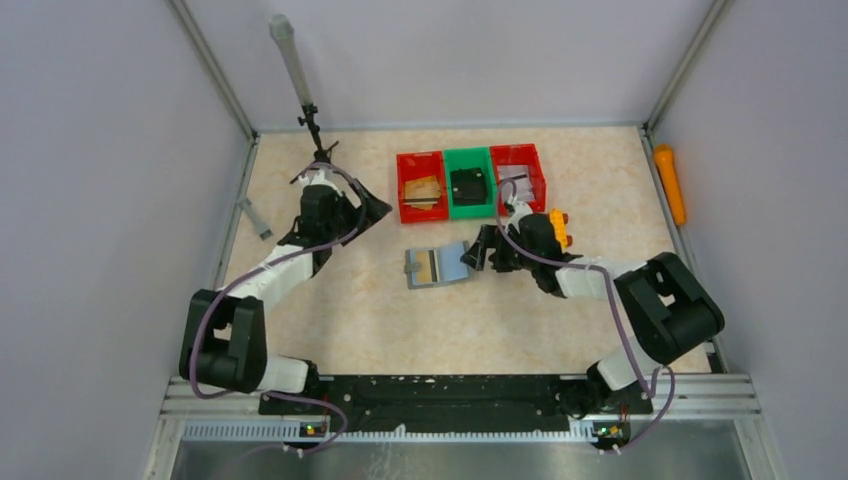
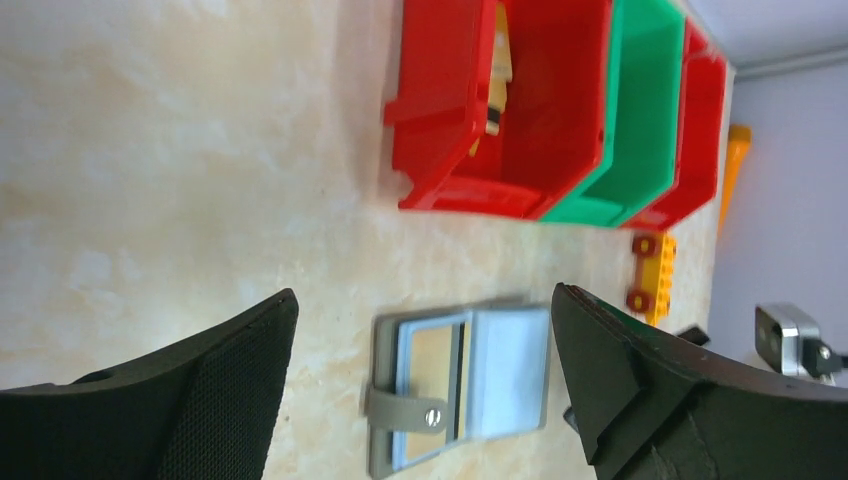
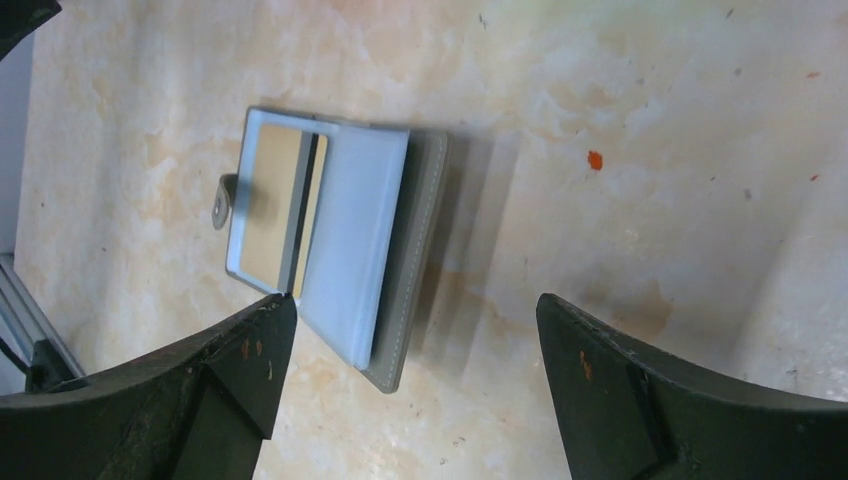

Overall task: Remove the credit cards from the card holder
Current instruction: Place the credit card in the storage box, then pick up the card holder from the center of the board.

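Both arms are out over the table point(image 1: 330, 330); neither is gripping anything.

Left gripper point(image 1: 374, 210): jaws spread wide and empty. In its wrist view the left gripper point(image 2: 425, 300) frames bare tabletop, with the card holder point(image 2: 460, 385) showing between the two fingers further off. It sits up and to the left of the holder, apart from it, near the left red bin point(image 1: 405, 190).

Right gripper point(image 1: 480, 250): also wide open with nothing in it. It sits low, just beside the holder's right edge. I cannot tell whether it touches. From the wrist camera the right gripper point(image 3: 415, 300) has the card holder point(image 3: 420, 250) ahead of its left finger.

Card holder point(image 1: 437, 266): lies flat and opened out on the table, roughly mid-table, in front of the row of bins. Its grey outer cover is down, its pale silvery-blue pockets face up, and its small tab with a snap points away from the right arm.

Credit cards: one tan card point(image 3: 270, 205) sits in the windowed pocket, a dark stripe along one edge (also seen from above point(image 1: 428, 264)). Another tan card point(image 1: 422, 190) rests in the left red bin. The right red bin point(image 1: 538, 170) holds something pale and flat, but I can't make out what.

Green bin point(image 1: 470, 155): it holds a black boxy object point(image 1: 469, 185). A yellow toy brick point(image 1: 558, 228) lies beside the right wrist.
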